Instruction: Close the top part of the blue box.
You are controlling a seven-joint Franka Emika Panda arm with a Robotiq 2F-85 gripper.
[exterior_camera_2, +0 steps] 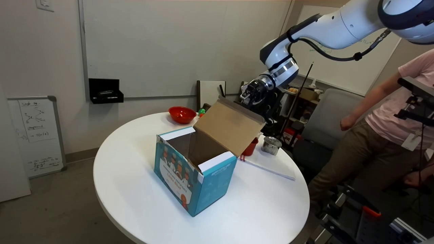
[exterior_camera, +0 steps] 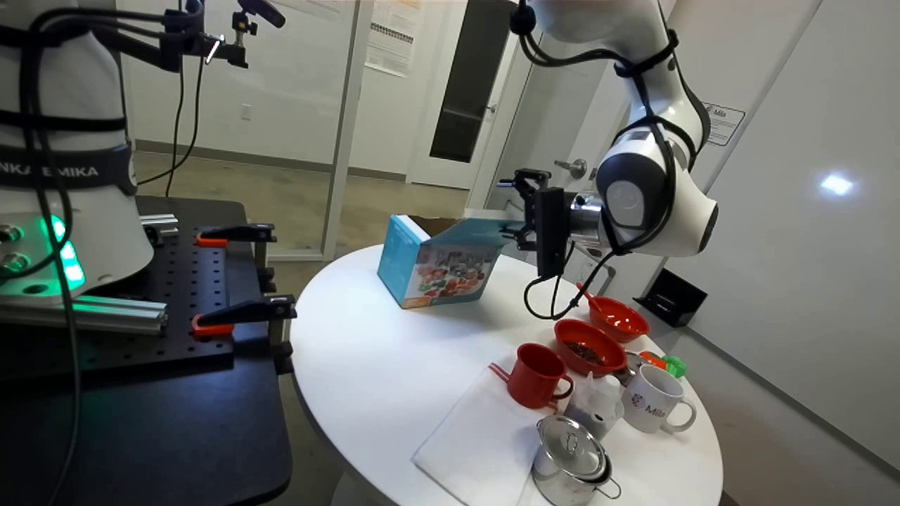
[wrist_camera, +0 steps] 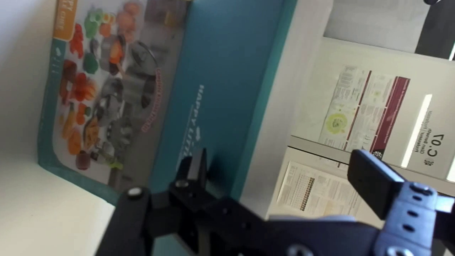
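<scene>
Blue box, in an exterior view: upright on white table; printed cardboard.
Top part, in an exterior view: raised, leaning outward, plain brown inside; probably light, stiffish, creasable.
Gripper, in wrist view: my jaws stand wide, gripping nothing; contact unclear. I'd push the blue outer face near its free edge.

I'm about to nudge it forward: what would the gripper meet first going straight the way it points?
Probably the open top flap of the blue box: in the wrist view one finger of the gripper overlaps its outer face. Whether they touch is unclear.
</scene>
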